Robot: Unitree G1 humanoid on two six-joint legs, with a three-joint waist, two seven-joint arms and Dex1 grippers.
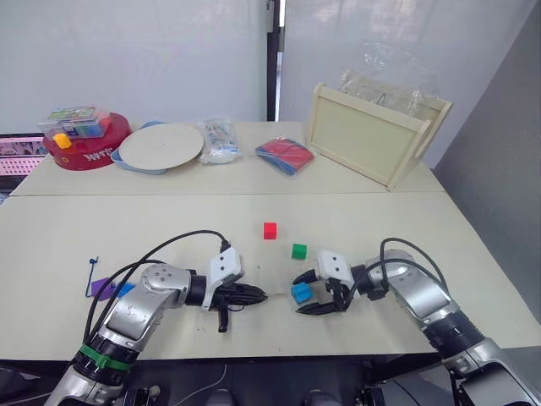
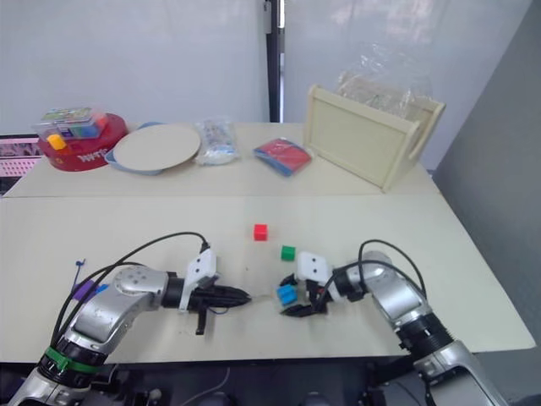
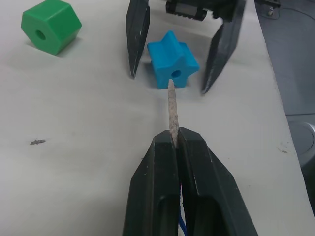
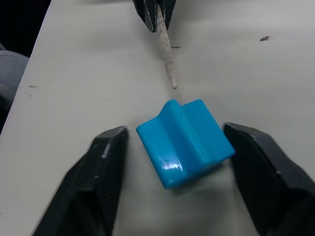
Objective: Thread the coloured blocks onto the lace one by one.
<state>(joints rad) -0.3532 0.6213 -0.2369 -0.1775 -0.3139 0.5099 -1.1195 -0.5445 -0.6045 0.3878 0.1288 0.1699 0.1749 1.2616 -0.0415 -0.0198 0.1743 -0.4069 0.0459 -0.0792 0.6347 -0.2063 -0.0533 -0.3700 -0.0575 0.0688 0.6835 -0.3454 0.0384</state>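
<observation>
A blue star-shaped block (image 1: 301, 293) lies on the table between the fingers of my open right gripper (image 1: 311, 293), which straddles it without touching. My left gripper (image 3: 175, 135) is shut on the lace's pale stiff tip (image 3: 172, 108). The tip points at the hole of the star block (image 3: 172, 66) and ends just short of it (image 4: 172, 81). The lace's dark-blue cord (image 1: 91, 275) shows at the far left beside a purple block (image 1: 101, 288) and a blue block (image 1: 126, 289). A green hexagonal block (image 1: 298, 251) and a red cube (image 1: 270, 230) sit loose beyond the grippers.
On the rear table stand a red tub (image 1: 84, 152) of blocks, a white plate (image 1: 161, 145), a plastic packet (image 1: 220, 139), a red-and-blue pack (image 1: 285, 155) and a wooden tray (image 1: 363, 135). Black cables loop over both arms.
</observation>
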